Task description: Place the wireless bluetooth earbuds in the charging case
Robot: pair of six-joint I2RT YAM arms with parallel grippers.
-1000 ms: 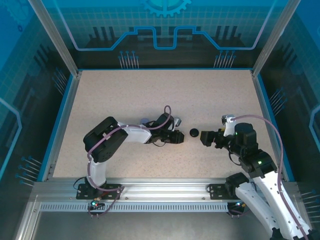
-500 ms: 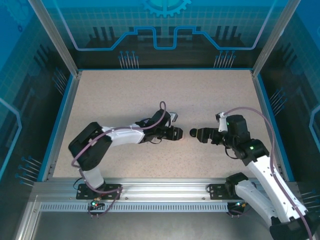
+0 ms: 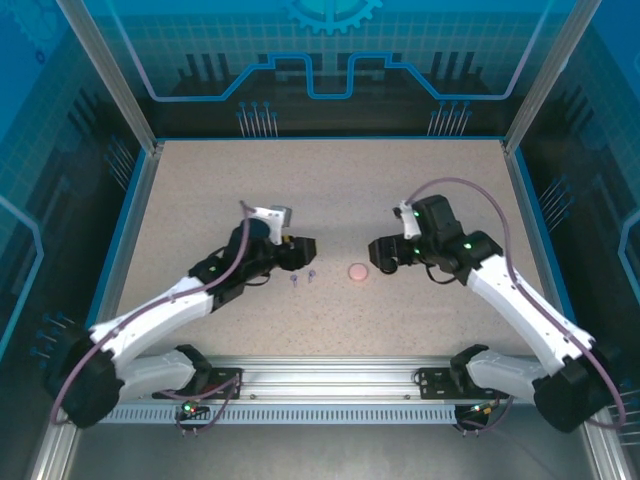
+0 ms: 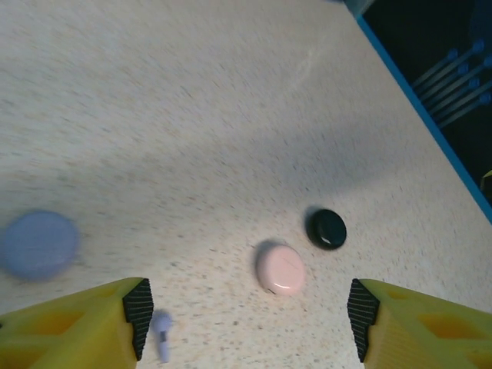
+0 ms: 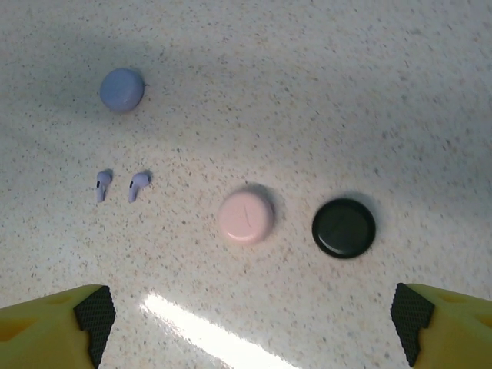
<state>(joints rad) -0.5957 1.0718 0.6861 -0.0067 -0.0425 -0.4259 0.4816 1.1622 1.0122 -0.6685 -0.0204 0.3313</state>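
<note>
Currently my left end effector (image 4: pixel 248 311) and right end effector (image 5: pixel 251 317) both gape wide, empty, above the speckled bench (image 5: pixel 361 69). Pair of tiny lilac stemmed earbuds (image 5: pixel 138 185) lies loose, near the round lilac charging case (image 5: pixel 121 89), apparently closed. Step, as I judge: pre-grasp, nothing seated. Next: open that case, then pinch one bud finely by its stem

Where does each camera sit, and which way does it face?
Top: above and behind the arms, looking down on the table; both arms, left claw, right claw.
Left wrist: on the left arm, looking down past its yellow fingers at the pink case.
Right wrist: on the right arm, looking down past its fingers at two buds.
Shared: pink case, black case, lilac case in both wrist views.
</note>
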